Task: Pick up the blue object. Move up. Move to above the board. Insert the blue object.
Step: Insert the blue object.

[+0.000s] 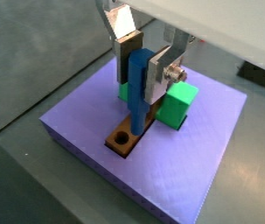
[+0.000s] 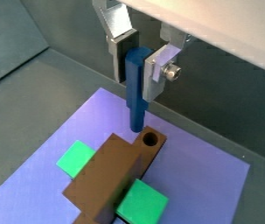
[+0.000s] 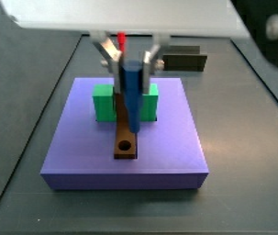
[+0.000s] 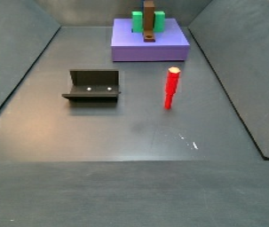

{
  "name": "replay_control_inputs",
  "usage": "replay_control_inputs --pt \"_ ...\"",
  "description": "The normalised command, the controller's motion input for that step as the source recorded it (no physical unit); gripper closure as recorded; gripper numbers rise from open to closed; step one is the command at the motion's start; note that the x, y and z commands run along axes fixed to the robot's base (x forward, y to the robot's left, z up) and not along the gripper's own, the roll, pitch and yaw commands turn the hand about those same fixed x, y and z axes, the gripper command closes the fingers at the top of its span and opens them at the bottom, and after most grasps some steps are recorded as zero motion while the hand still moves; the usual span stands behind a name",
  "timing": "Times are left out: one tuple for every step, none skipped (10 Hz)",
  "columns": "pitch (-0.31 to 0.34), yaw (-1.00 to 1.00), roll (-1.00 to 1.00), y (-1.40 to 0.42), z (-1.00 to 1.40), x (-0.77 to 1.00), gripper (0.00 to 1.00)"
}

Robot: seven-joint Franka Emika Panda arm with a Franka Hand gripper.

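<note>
My gripper [image 1: 141,83] is shut on the blue object [image 1: 138,92], a slim blue peg held upright between the silver fingers. It hangs over the board [image 1: 132,124], a narrow brown strip lying on the purple slab [image 1: 198,175]. The peg's lower end is close to the strip's round hole [image 1: 122,138] and is not inside it. The other wrist view shows the same: gripper [image 2: 139,77], peg [image 2: 137,92], hole [image 2: 149,138], board [image 2: 108,179]. In a side view the gripper [image 3: 130,66] holds the peg [image 3: 130,81] above the board [image 3: 127,128].
Two green blocks [image 2: 76,157] [image 2: 141,201] flank the board on the slab. A thin red stick [image 4: 171,87] stands on the grey floor. The fixture [image 4: 92,86] stands left of it. Grey walls enclose the floor.
</note>
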Motion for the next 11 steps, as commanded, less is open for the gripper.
replay_control_inputs --pt "0.157 -0.25 0.0 0.0 -0.2 0.12 1.0" --pt "0.169 -0.23 0.0 0.0 -0.17 0.05 1.0" --pt "0.151 -0.15 0.0 0.0 -0.07 0.0 1.0" --pt "0.131 -0.08 0.0 -0.03 -0.01 -0.06 1.0" --pt "0.107 -0.03 0.0 -0.08 -0.01 -0.03 1.0" --pt "0.1 0.0 -0.01 -0.12 0.0 -0.13 1.0" --pt "0.027 0.14 -0.07 -0.01 -0.07 -0.05 1.0" --pt "0.0 0.27 -0.13 0.0 -0.04 -0.09 1.0" --pt "0.0 0.3 -0.15 0.0 -0.01 -0.07 1.0" --pt "0.0 0.19 -0.11 0.0 0.0 0.0 1.0" --pt "0.011 0.1 -0.05 0.0 -0.03 0.0 1.0"
